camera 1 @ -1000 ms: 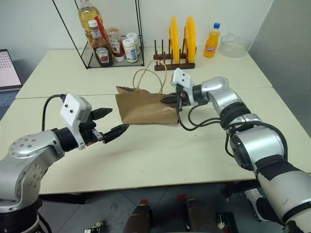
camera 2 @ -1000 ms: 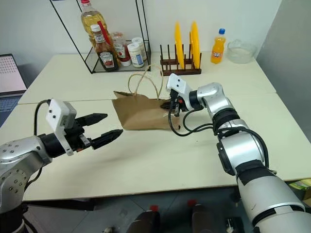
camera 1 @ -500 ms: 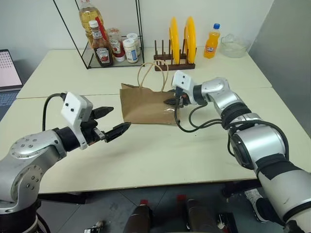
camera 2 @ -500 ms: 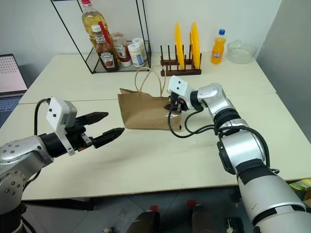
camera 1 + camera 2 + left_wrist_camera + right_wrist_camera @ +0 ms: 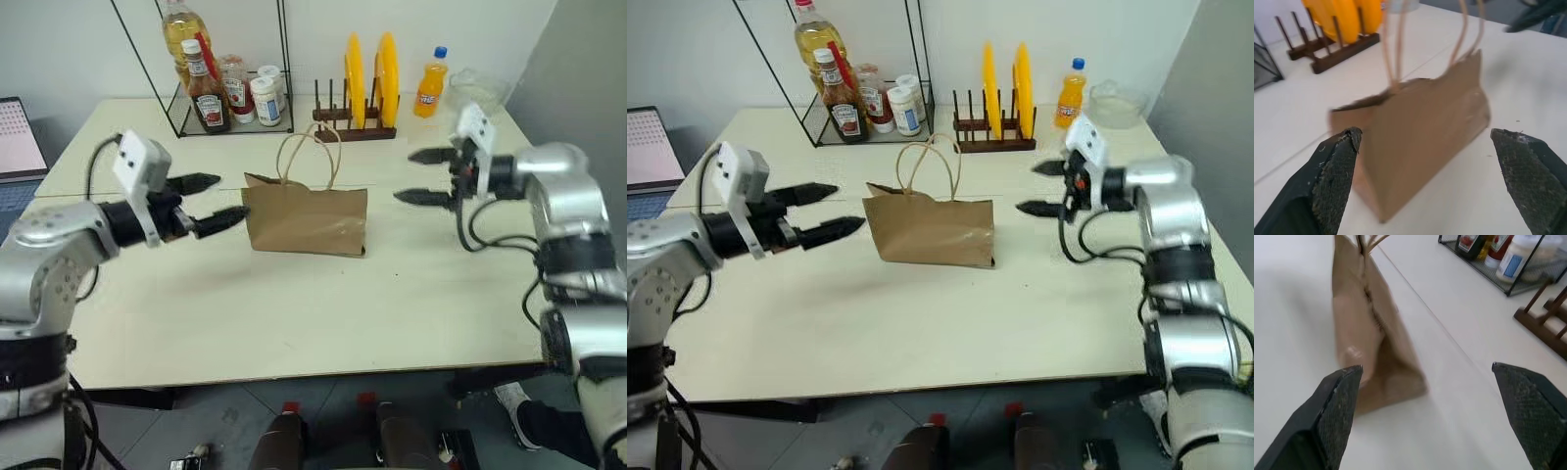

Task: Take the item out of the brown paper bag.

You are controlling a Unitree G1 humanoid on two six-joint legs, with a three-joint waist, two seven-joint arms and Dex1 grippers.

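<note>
From the left eye, the bag, creased kraft paper with thin tan cord loops, is standing upright mid-desk on the smooth cream top. The left claw is hovering just beside its left edge, its two black tapered fingers spread apart and holding nothing. The right claw is hanging well to the bag's right, fingers likewise wide apart and empty. The item is not showing; whether it is lying inside the bag cannot be told. Behind the bag a black wire rack is holding a ketchup bottle, an oil bottle and white jars; a dark wooden plate rack is carrying two yellow plates, with an orange soda bottle and a clear bowl beyond. A laptop is sitting at the far left. In the left wrist view, rough-padded fingers are framing the bag's narrow end and cord handles, nothing between them. In the right wrist view, the textured fingers are standing wide, the bag's other end lying ahead, the wire rack's jars off beyond.
</note>
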